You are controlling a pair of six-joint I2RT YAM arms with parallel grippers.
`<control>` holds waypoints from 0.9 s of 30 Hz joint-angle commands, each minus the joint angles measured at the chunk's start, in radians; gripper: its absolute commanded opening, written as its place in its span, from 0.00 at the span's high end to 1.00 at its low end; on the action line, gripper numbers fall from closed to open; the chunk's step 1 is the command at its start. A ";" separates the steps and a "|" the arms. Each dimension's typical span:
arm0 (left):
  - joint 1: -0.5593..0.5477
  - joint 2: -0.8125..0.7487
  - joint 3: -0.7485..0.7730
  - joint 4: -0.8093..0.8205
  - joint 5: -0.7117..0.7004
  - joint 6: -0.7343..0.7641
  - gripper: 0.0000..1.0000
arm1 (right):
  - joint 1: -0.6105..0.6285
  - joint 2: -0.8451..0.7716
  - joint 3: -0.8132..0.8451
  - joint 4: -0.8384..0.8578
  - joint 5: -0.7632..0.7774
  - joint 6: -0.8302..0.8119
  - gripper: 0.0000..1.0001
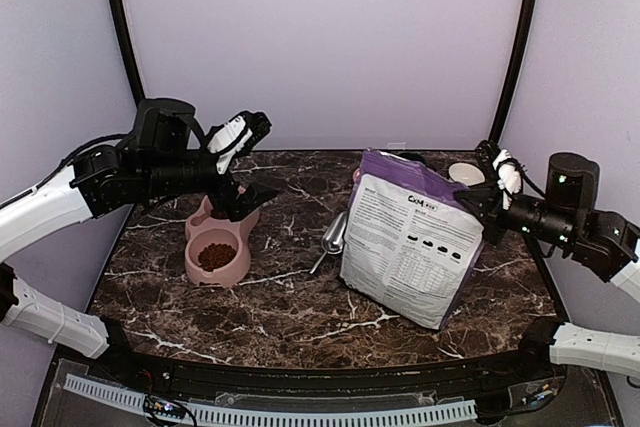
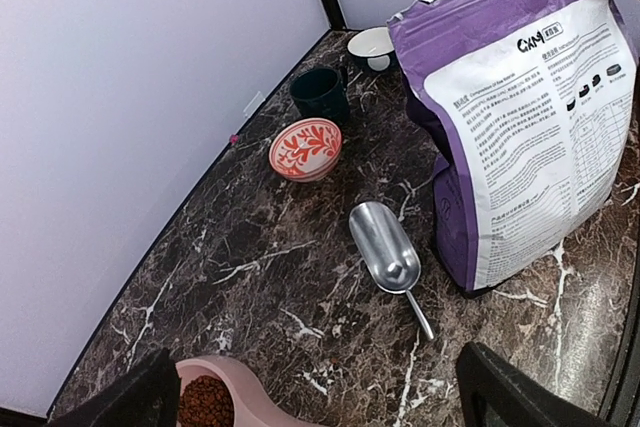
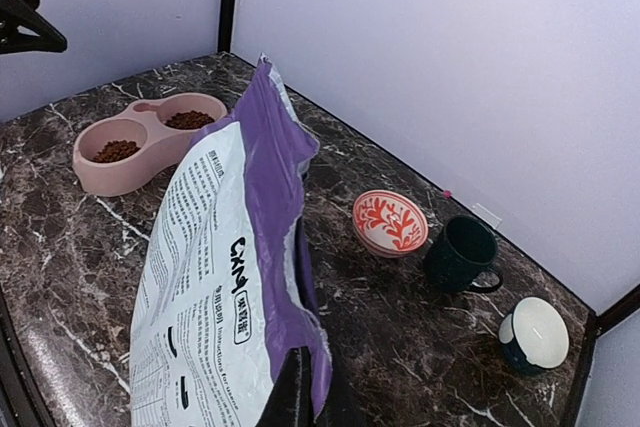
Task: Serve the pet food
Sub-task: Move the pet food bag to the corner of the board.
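Observation:
The pet food [image 1: 216, 256] is reddish-brown kibble lying in the pink double bowl [image 1: 236, 269]. The right wrist view shows kibble in both compartments [image 3: 117, 150]. My left gripper [image 1: 236, 201] hangs open and empty above the bowl's far compartment; its wrist view shows the wide-spread fingers [image 2: 520, 397] and kibble [image 2: 205, 403] below. A metal scoop [image 1: 332, 238] lies empty on the table between bowl and bag, also in the left wrist view [image 2: 386, 247]. My right gripper [image 3: 305, 392] is shut on the top edge of the standing purple-and-white bag [image 3: 220, 267], at its right corner [image 1: 478, 205].
At the back right stand a red-patterned bowl [image 3: 390, 222], a dark green mug [image 3: 460, 252] and a small dark bowl with a white inside [image 3: 535, 332]. The bag [image 1: 410, 237] mostly hides the red-patterned bowl and the mug from the top view. Walls enclose the marble table [image 1: 300, 317] on three sides.

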 commanded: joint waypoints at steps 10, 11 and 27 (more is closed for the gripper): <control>0.005 -0.043 -0.045 0.061 -0.052 -0.014 0.01 | -0.032 -0.032 0.104 0.203 0.423 -0.016 1.00; 0.005 -0.044 -0.047 0.063 -0.053 -0.014 0.01 | -0.035 -0.031 0.107 0.203 0.438 -0.019 1.00; 0.007 -0.056 -0.059 0.084 -0.076 -0.012 0.01 | -0.082 -0.014 0.172 0.159 0.631 -0.109 1.00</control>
